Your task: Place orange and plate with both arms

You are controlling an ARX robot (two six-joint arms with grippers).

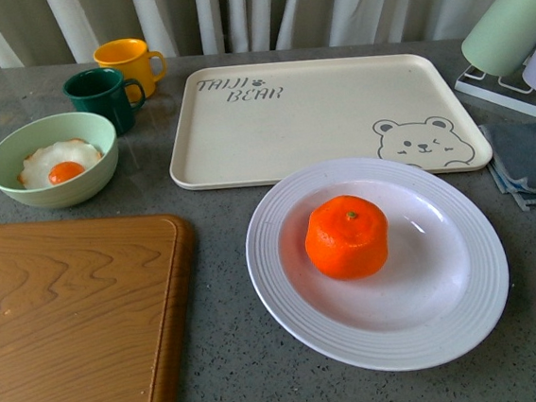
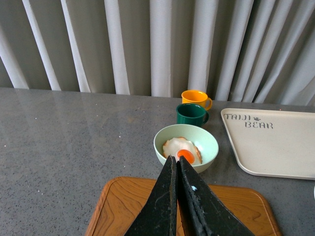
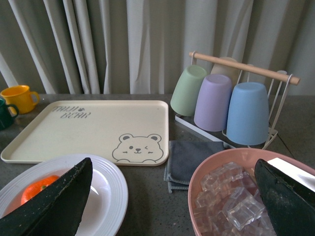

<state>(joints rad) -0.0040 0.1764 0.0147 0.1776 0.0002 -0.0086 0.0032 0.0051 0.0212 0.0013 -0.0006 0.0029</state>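
Left fingers (image 2: 162, 206) together, seemingly empty; right fingers (image 3: 59, 201) wide apart

The right pincer (image 3: 172, 162) half hides the orange (image 3: 35, 191).

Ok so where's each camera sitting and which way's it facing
Front view: on the body between the arms, looking down at the orange in the plate, cutting board and bear tray; no arm shows.
Left wrist view: on the left wrist over the cutting board, facing the green bowl; left gripper shows, shut.
Right wrist view: on the right wrist, facing the cup rack and pink bowl; right gripper shows, open.
Front and right wrist share the orange.
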